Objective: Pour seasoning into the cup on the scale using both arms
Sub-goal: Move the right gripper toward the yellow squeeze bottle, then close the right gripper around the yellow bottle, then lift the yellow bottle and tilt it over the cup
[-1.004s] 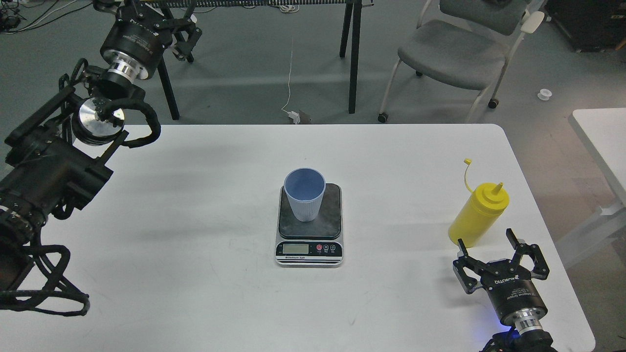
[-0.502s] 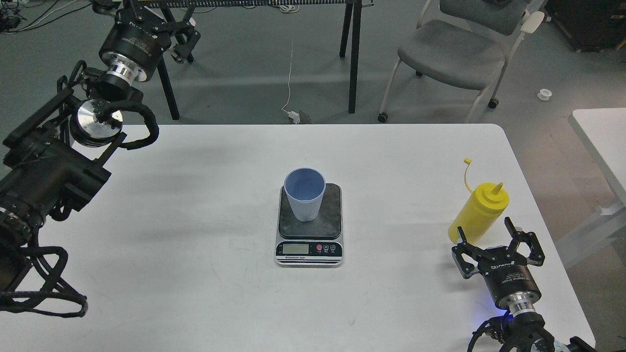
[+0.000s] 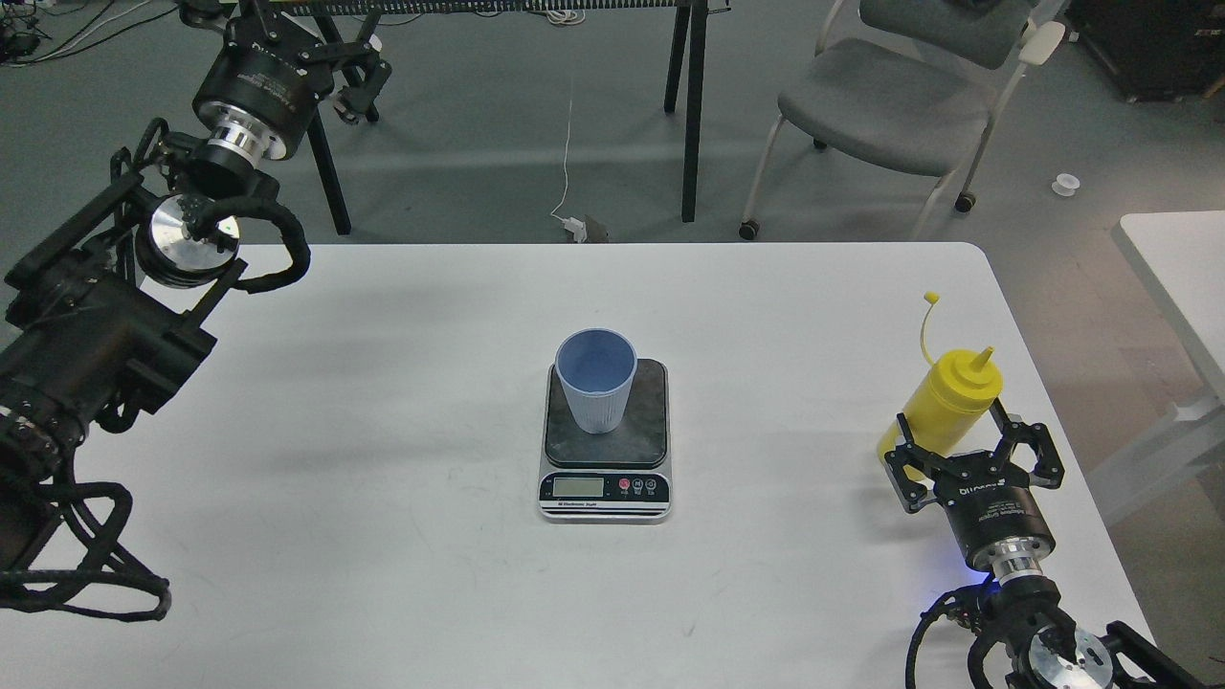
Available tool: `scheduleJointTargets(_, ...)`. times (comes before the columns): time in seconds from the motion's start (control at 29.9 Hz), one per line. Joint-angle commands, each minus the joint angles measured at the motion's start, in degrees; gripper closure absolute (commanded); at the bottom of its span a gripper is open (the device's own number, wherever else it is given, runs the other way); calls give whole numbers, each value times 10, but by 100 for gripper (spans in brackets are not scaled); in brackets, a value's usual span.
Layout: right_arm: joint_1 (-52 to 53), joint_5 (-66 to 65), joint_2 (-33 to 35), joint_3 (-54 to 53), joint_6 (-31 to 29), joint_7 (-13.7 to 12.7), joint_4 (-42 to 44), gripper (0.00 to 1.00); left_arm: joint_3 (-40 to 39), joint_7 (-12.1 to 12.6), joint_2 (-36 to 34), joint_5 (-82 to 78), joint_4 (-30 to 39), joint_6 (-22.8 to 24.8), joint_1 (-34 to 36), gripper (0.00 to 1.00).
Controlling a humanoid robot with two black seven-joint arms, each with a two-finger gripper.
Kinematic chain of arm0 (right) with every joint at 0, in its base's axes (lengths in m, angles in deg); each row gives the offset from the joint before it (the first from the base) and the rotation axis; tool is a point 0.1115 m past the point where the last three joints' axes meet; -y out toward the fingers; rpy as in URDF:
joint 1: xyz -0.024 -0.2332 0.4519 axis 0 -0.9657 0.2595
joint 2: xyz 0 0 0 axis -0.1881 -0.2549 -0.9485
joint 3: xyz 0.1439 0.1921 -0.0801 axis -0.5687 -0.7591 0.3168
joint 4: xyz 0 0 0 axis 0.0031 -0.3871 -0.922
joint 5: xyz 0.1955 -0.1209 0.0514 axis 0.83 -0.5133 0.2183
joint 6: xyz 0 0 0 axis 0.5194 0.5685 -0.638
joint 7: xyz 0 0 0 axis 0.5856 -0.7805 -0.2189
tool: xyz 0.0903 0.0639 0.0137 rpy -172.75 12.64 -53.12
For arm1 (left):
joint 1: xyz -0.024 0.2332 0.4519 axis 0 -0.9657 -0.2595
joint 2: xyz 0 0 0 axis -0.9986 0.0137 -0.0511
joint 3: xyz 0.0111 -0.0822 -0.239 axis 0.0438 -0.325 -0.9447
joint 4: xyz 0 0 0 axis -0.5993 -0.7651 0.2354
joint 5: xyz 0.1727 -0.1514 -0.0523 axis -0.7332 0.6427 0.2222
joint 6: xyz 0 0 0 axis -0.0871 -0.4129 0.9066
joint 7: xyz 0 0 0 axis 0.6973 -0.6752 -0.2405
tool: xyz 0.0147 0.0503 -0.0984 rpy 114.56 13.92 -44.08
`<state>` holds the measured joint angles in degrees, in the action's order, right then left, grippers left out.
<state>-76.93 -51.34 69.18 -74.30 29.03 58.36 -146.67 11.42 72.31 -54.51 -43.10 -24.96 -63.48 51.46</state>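
Note:
The light-blue ribbed cup [image 3: 596,383] stands upright on the dark platform of the scale [image 3: 605,488] at the table's middle. The yellow squeeze bottle of seasoning [image 3: 955,388] stands near the table's right edge, leaning slightly, its cap strap pointing up. My right gripper [image 3: 947,426] is open, with its fingers on either side of the bottle's body. My left gripper [image 3: 292,33] is raised beyond the table's far left corner, open and empty, far from the cup.
The white table [image 3: 383,383] ends close to the right of the bottle. A grey chair [image 3: 890,96] and black table legs [image 3: 694,105] stand on the floor behind. A second white table [image 3: 1182,268] shows at the right.
My right gripper has moved forward until its fingers enclose the bottle's body. The bottle's top has shifted slightly up and right. The left arm has barely moved.

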Motion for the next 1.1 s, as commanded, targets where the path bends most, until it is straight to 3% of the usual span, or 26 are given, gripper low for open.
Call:
scheduleJointTargets(0.0,27,0,-2,6,0,0,26,3,0,0,0,0,0,0,0,1)
scheduleJointTargets(0.2,42,0,-11,7,0,1,37,10,5,0,-2,-1,0,0,0,1)
scheduleJointTargets(0.6,52,0,-24,8,0,2,57,49,12,-1,-4,-1,0,-11,2,1)
scheduleJointTargets(0.87,66,-4,-15,1,0,4,44,56,13,0,-25,-3,0,-6,-3,1)
scheduleJointTargets(1.07,86,-53,55,0,0,4,-33,56,12,2,-26,-3,0,-3,-11,1)
